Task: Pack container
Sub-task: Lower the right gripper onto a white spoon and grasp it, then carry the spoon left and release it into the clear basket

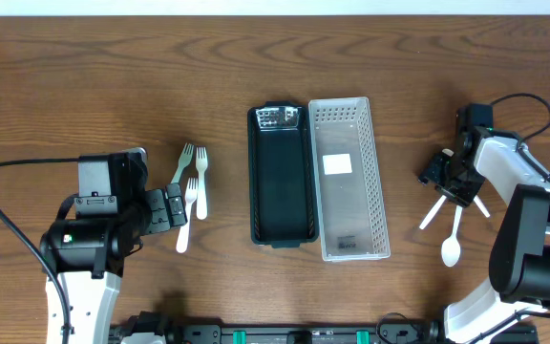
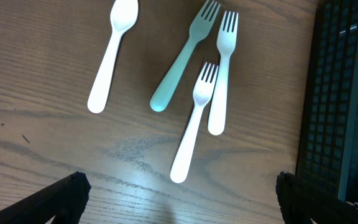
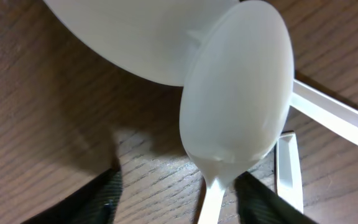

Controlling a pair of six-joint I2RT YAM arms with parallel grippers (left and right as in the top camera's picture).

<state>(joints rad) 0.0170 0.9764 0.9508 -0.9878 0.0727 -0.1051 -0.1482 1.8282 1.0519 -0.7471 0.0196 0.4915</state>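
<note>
A black container (image 1: 280, 215) and a clear perforated container (image 1: 349, 205) lie side by side at the table's centre. A green fork (image 2: 180, 62), two white forks (image 2: 194, 118) and a white spoon (image 2: 112, 53) lie left of them. My left gripper (image 2: 179, 202) is open and empty, hovering just short of the fork handles; it also shows in the overhead view (image 1: 174, 205). My right gripper (image 3: 179, 199) is open and low over white spoons (image 3: 241, 93) on the right. One spoon's neck lies between its fingers, near the right one. It also shows in the overhead view (image 1: 444, 180).
The black container's wall (image 2: 344, 93) fills the right edge of the left wrist view. More white utensils (image 1: 452, 239) lie by the right gripper, with a flat white handle (image 3: 289, 168) beside the spoon. Cables trail from both arms.
</note>
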